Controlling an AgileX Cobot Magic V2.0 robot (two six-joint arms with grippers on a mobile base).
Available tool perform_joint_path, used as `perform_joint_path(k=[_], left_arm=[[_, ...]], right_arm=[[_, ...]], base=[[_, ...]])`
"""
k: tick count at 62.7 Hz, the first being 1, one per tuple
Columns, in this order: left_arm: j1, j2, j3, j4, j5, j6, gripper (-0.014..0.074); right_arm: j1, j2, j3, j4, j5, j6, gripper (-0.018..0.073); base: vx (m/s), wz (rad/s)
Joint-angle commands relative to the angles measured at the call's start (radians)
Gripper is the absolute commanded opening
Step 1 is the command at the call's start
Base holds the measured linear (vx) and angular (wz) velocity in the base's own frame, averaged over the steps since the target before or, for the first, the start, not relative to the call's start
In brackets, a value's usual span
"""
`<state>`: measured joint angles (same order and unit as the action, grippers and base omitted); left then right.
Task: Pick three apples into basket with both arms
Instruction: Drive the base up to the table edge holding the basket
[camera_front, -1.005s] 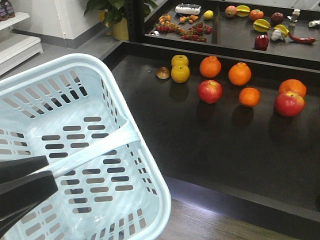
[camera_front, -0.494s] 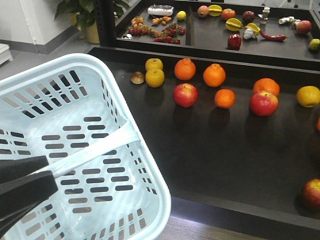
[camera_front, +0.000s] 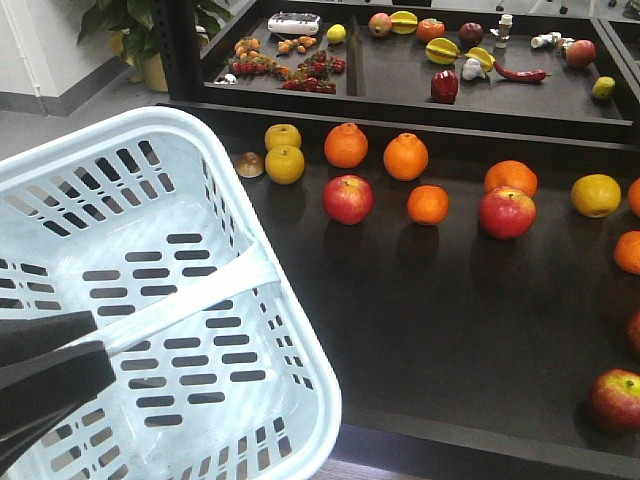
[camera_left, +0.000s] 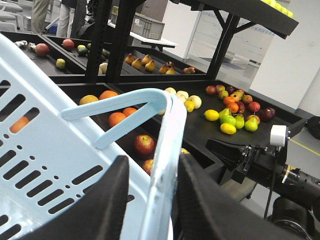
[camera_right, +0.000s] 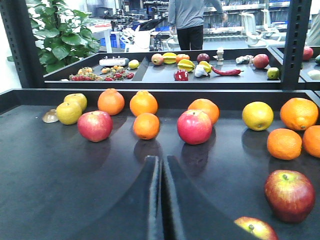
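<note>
1. Room for moving is left on the black table (camera_front: 420, 330) between its raised front edge and the fruit rows. The basket (camera_front: 150, 200) is held at the left, with one corner seen over that edge.
2. The left gripper (camera_left: 155, 162) is clamped on the basket's flat handle. The right gripper (camera_right: 161, 160) is pressed together on nothing, low over bare table.
3. In the right wrist view are counted two dark apples (camera_right: 290, 195), one cut by the bottom edge, two bright apples (camera_right: 95, 125), seven oranges (camera_right: 146, 126) and three yellow fruits (camera_right: 69, 112).
4. The dark apples lie near the front right of the table, well apart from the basket.
5. The basket is of pale blue slotted plastic, and the apples are round and glossy.
</note>
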<state>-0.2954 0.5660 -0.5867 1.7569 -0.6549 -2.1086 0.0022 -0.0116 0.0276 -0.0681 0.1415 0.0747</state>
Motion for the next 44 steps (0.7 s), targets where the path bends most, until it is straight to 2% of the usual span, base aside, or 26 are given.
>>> perform_joint_path(k=[1,44], left_arm=[[-0.005,0.002,-0.030,0.020,0.041,-0.019,-0.0006],[-0.005,0.002,-0.030,0.020,0.041,-0.019,-0.0006]], right_arm=[[-0.005,-0.001,0.014,-0.002,-0.072,-0.005,-0.0005],[-0.005,-0.001,0.014,-0.002,-0.072,-0.005,-0.0005]], base=[[0.06,-0.07],[0.08,-0.09]])
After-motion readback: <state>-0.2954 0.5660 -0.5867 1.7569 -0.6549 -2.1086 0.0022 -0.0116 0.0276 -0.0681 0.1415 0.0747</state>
